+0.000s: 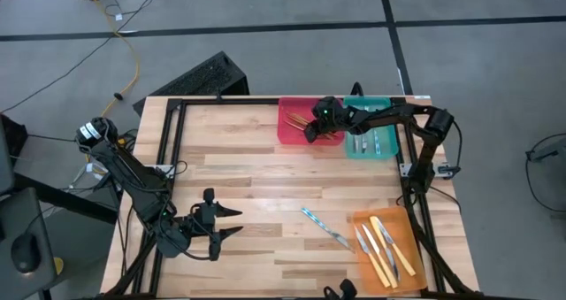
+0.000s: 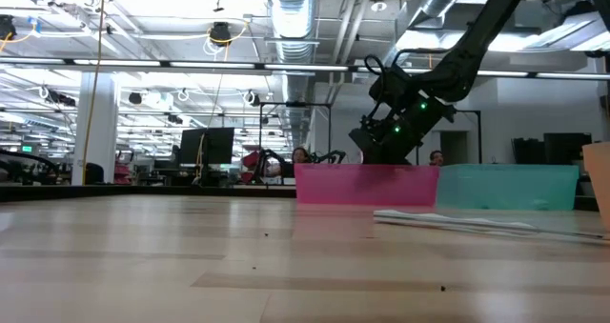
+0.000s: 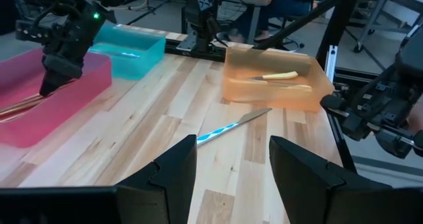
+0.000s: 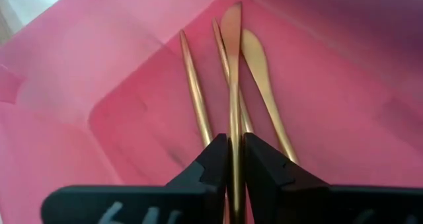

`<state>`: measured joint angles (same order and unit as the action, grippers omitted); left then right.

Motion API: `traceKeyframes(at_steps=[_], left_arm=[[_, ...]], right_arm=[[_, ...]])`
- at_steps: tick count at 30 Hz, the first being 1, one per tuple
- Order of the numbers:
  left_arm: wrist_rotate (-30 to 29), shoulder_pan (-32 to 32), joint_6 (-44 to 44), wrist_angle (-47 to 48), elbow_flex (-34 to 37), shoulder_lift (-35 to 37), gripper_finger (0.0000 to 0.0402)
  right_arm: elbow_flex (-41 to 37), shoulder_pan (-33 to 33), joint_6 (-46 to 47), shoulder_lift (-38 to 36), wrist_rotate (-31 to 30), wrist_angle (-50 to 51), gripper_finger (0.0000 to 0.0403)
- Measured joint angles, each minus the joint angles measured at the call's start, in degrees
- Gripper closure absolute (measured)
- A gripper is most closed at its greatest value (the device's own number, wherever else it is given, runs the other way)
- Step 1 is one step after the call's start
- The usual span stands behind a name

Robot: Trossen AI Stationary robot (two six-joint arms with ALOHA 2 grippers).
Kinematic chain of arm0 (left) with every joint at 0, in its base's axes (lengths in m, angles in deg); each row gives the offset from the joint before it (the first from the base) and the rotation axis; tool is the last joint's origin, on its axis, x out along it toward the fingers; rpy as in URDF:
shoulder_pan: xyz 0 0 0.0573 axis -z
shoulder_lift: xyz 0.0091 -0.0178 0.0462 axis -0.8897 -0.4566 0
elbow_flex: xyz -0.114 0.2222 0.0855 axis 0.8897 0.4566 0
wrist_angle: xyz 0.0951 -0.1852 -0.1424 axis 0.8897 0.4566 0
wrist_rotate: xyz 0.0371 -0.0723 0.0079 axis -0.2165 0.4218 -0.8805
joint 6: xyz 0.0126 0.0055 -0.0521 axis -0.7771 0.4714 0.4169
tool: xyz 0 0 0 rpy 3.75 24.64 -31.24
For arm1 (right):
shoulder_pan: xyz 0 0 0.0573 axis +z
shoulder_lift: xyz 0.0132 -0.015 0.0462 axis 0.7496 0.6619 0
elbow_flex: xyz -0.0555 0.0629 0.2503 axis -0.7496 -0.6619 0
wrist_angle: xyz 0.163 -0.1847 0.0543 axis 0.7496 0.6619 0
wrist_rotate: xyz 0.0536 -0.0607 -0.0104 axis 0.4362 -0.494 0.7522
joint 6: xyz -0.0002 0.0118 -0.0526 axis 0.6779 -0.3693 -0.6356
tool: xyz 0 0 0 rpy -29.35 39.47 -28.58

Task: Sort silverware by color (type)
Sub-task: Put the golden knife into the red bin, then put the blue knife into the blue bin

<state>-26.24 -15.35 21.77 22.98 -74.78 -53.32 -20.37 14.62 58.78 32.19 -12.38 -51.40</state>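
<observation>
Four gold utensils in red tray; right hand pinches one, lower end hidden.

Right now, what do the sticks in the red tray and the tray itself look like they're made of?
The sticks look like gold-toned metal, or possibly wood: slim, smooth, with flattened tips. The one in the right pincer looks the same. The red tray looks like translucent plastic: light glows through its smooth pink walls.

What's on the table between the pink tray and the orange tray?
Just one blue-handled knife lying on bare wood, between the pink tray and the orange tray. The high view shows it best.
</observation>
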Motion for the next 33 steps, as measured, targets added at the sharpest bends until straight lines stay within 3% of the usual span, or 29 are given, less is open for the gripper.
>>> traceKeyframes(at_steps=[7, 13, 18, 22, 27, 33], left_arm=[[0.0, 0.0, -0.05, 0.12, 0.0, 0.0, 0.0229], [0.0, 0.0, 0.01, 2.52, 0.0, 0.0, 0.0229], [0.02, 0.0, 0.2, 3.59, 0.0, 0.0, 0.0229], [0.02, 0.0, -1.34, 3.6, 0.0, 0.0, 0.0229], [0.07, 0.0, -3.37, 3.65, 0.0, 0.0, 0.0229], [1.93, 0.0, -5.83, 3.65, 0.0, 0.0, 0.0229]], right_arm=[[0.0, 0.02, 0.23, -0.21, -0.48, 0.32, 0.0325], [0.0, 0.02, 0.25, -3.09, -2.1, 0.87, 0.0271], [0.0, 0.39, 0.25, -9.65, -2.38, 1.48, 0.0229], [0.0, 2.08, 0.31, -17.68, -2.31, 2.86, 0.0221], [0.0, 6.69, 1.77, -27.92, -2.51, 8.58, 0.023], [0.0, 18.1, 6.68, -35.95, -3.5, 18.35, 0.0241]])
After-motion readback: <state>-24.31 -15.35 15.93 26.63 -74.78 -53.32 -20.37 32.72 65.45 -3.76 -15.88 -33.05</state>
